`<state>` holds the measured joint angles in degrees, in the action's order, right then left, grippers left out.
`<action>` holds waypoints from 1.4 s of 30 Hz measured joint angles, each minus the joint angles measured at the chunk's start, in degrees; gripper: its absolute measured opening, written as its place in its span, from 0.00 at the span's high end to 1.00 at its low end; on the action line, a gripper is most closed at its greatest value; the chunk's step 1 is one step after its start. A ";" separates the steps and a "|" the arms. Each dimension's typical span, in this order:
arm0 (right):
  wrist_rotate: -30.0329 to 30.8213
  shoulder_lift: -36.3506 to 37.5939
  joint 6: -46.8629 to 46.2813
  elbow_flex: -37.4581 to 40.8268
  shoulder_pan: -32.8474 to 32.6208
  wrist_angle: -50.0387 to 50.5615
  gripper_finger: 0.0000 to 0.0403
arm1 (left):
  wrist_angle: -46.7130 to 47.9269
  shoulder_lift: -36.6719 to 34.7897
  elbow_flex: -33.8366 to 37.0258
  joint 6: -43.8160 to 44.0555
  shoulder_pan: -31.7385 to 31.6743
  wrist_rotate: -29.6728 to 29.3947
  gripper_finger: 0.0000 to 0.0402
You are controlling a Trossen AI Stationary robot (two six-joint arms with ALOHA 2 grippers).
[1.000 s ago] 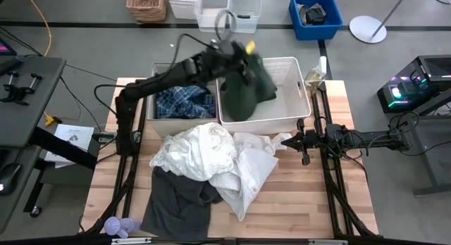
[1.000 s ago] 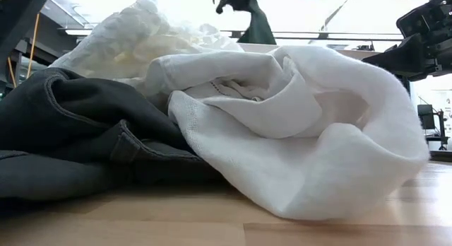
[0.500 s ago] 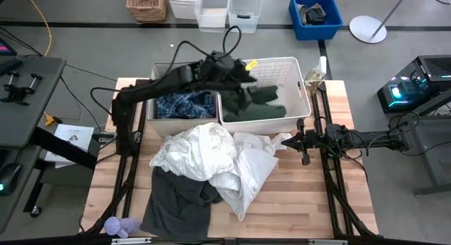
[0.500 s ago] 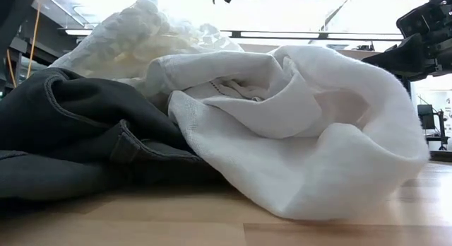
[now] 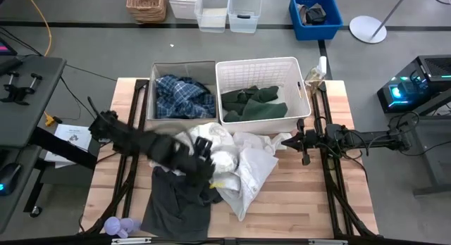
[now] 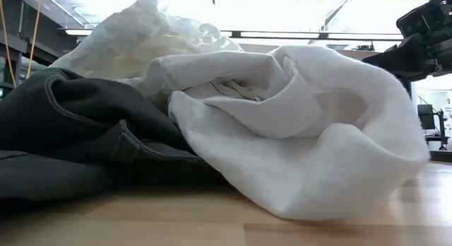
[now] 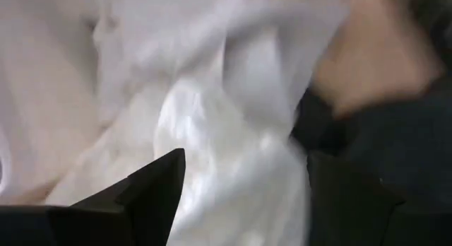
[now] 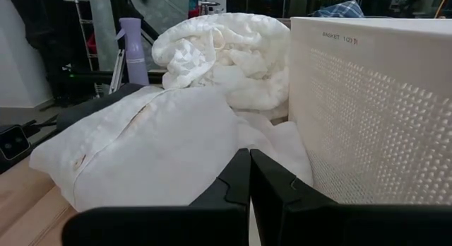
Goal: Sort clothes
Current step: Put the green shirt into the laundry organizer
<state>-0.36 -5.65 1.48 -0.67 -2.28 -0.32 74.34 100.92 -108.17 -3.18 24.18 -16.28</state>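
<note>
My left gripper (image 5: 206,159) (image 7: 244,196) stands open, pointing down, over the pile of white shirts (image 5: 236,157) (image 7: 212,133) in the middle of the table. A dark grey garment (image 5: 176,203) (image 6: 63,133) lies partly under the pile's near left side. The dark green top (image 5: 254,104) lies in the white basket (image 5: 301,97). In the grey bin (image 5: 150,97) lies the blue-and-white plaid shirt (image 5: 183,97). My right gripper (image 5: 304,143) (image 8: 248,177) waits shut at the table's right side, beside the basket and the white shirts. My left gripper hangs over the white shirts with a fold of white cloth (image 7: 233,168) showing between its spread fingers. Whether the fingertips touch the cloth, I cannot tell.
A lavender bottle stands at the table's near left corner. Bin and basket stand side by side along the far edge. Bare wood (image 5: 296,203) shows at the near right. On the floor beyond the table stand a wicker basket, clear boxes and a blue crate.
My left gripper has opened above the white basket and let go of the dark green top, which has fallen into the basket and lies there crumpled. The arm has then swung toward the near edge and down over the white shirts.
</note>
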 joint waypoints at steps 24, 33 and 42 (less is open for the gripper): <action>0.00 -0.02 0.00 -0.02 0.01 0.00 1.00 | -8.36 -0.83 21.27 1.91 -6.97 -2.41 0.95; 0.00 -0.01 0.00 -0.01 0.02 0.00 1.00 | -3.02 -0.94 -3.19 0.78 -10.47 -6.51 0.53; 0.00 -0.02 0.00 0.00 0.01 -0.01 1.00 | -31.80 1.61 -11.99 -5.43 -28.63 4.94 0.24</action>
<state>-0.36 -5.67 1.48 -0.67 -2.27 -0.32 42.55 102.54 -120.15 -8.61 -4.45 -11.34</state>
